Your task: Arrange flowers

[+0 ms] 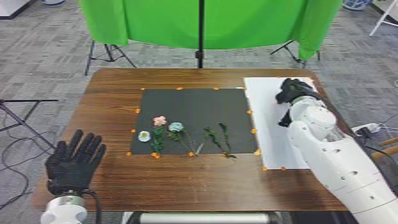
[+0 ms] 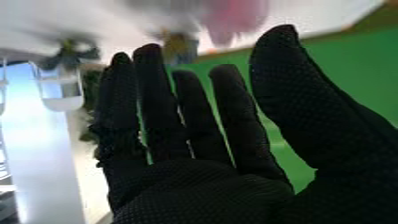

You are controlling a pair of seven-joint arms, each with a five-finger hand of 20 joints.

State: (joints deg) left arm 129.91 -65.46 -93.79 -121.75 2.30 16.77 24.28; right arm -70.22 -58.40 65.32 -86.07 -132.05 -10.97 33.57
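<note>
At the near end of a brown wooden counter (image 1: 191, 185), a robot's black-gloved left hand (image 1: 71, 167) rests open, fingers straight and spread. Beyond and to the right of those fingertips, a charcoal rectangular mat (image 1: 191, 103) carries the unarranged stock: a small white bloom (image 1: 144, 136), a leafy-stemmed pink flower (image 1: 160, 121), a pale blue flower (image 1: 176, 126) and a pair of dark green sprigs (image 1: 211, 135). Farther off, the black-gloved right hand (image 1: 296, 90) is over a long white sheet (image 1: 266, 97), its fingers extended, thumb apart, gripping nothing. A blurred pink shape (image 2: 235, 17) lies beyond them, too indistinct to name. Past the counter hangs a bright green cloth (image 1: 249, 30). The pink and blue flowers lie close together, so bulky gloved fingers could catch both or crush petals; a low sweep could drag the thin stems. No brand, label or writing is legible.
</note>
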